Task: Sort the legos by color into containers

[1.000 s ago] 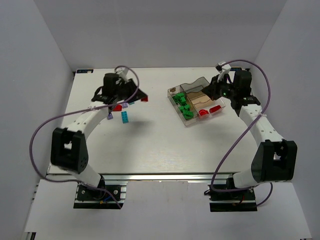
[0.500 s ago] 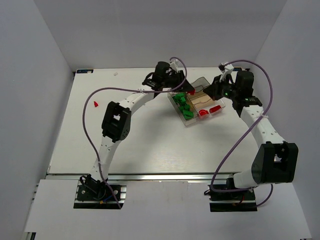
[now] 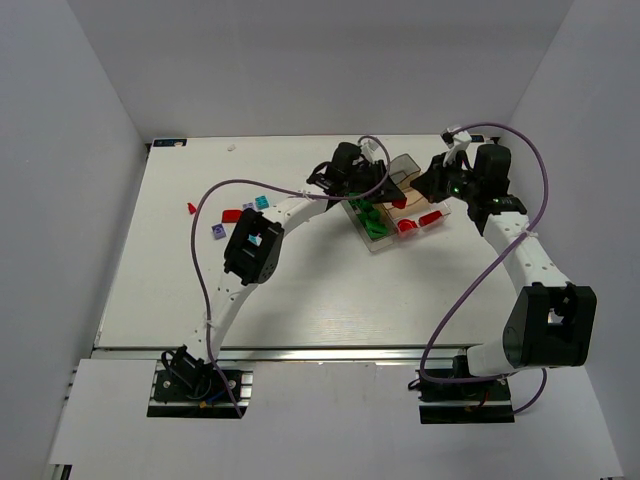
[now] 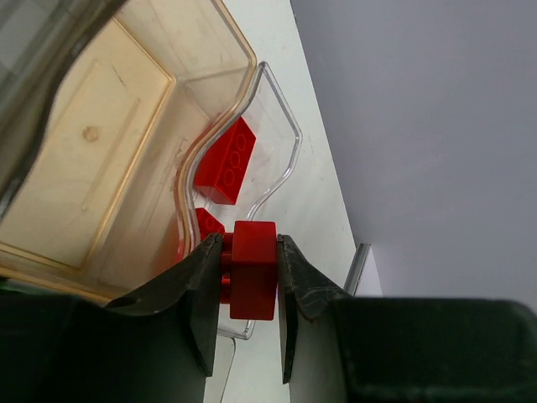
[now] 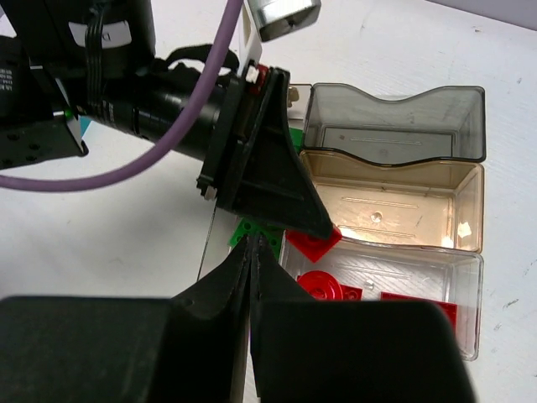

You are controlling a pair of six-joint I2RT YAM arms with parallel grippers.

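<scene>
My left gripper (image 3: 388,190) reaches across to the clear tray (image 3: 381,246) and is shut on a small red brick (image 4: 253,269). It holds the brick over the tray's clear end compartment (image 4: 281,126), where red bricks (image 4: 226,161) lie. In the right wrist view the left gripper (image 5: 268,180) hangs over the tray with the red brick (image 5: 312,245) at its tip. My right gripper (image 5: 253,248) is shut and empty, above the tray's far part. Green bricks (image 3: 368,212) fill the long section. Loose red (image 3: 231,214), cyan (image 3: 260,202) and purple (image 3: 217,231) bricks lie at the table's left.
The tray has a dark compartment (image 5: 394,126), an amber one (image 5: 394,206) and a clear one (image 5: 470,277) with red pieces. A small red piece (image 3: 190,208) lies far left. White walls enclose the table; the left arm's cable arcs over the left side.
My left arm has swung from the loose bricks at the left over to the tray, carrying the red brick. The right arm has barely moved.
</scene>
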